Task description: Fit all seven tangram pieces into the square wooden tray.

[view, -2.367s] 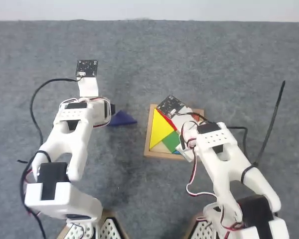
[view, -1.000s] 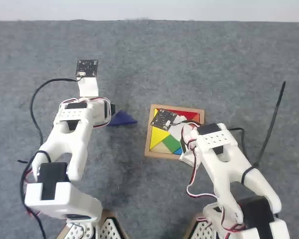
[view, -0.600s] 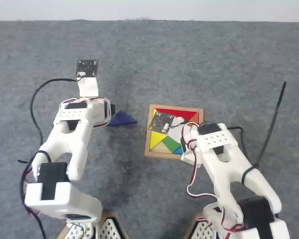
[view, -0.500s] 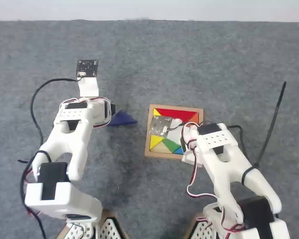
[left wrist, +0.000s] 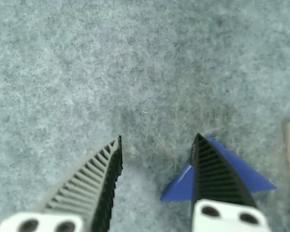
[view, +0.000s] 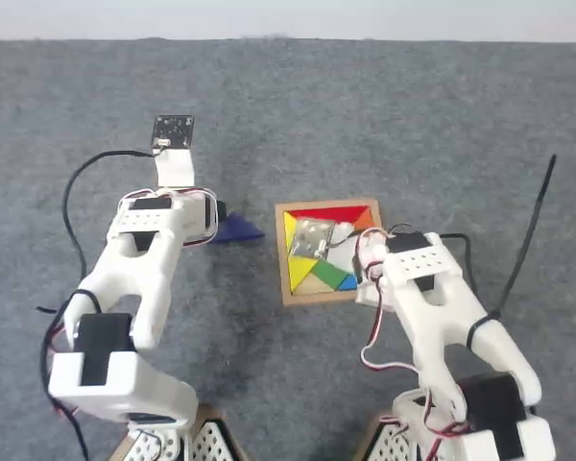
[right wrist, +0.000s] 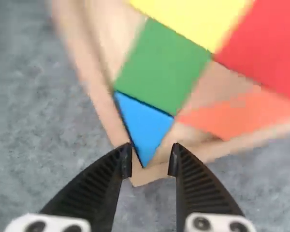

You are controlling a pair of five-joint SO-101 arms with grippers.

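Your grey carpeted desk carries both white arms, the left arm and the right arm. Between them, closer to the right arm, the square wooden tray lies slightly askew. In it you have a red triangle, a yellow triangle, a green square, an orange piece and a small light-blue triangle, with bare wood showing between some of them. The dark blue triangle lies outside on the desk, near the tray. Your left gripper is spread wide over the carpet, and the dark blue triangle lies under one finger, showing on both sides of it. Your right gripper has its jaws a narrow gap apart, straddling the tray corner where the light-blue triangle's tip points. You cannot tell whether they touch it.
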